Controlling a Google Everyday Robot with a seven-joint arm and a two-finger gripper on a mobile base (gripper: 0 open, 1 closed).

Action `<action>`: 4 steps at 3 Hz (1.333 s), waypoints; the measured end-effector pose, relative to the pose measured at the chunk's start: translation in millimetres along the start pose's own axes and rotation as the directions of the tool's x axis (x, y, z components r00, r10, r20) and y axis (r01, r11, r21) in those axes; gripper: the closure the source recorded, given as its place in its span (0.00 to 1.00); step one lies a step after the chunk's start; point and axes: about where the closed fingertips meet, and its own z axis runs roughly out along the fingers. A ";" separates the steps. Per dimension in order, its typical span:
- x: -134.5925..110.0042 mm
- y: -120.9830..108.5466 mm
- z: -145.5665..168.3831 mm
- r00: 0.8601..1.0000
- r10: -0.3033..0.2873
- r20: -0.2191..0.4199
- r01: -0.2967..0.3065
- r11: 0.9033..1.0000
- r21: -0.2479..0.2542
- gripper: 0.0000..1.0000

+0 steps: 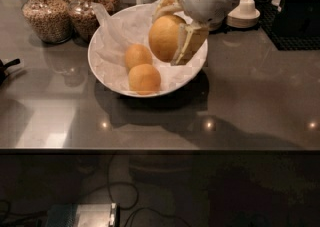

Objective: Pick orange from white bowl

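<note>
Fingers [186, 46] of my gripper [175, 53] clasp one orange [164, 37] over the right half of the bowl [95, 68]. Spare oranges [145, 78] lie below-left of them. I judge this the lifting step. Next I'd rise straight, grip firm, clearing the bowl.

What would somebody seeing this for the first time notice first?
The gripper, at upper centre, clamps one orange over the white bowl on the dark counter. Two more oranges lie in the bowl's crumpled paper, left of it. Grain-filled glass jars stand at back left.
</note>
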 end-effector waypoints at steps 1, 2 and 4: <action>-37.6 21.5 -21.4 0.992 -0.130 0.011 0.130 0.990 -0.049 1.00; -63.8 38.9 -35.5 0.964 -0.263 0.037 0.265 0.964 -0.035 1.00; -85.4 48.2 -43.0 0.896 -0.439 0.067 0.438 0.898 0.036 1.00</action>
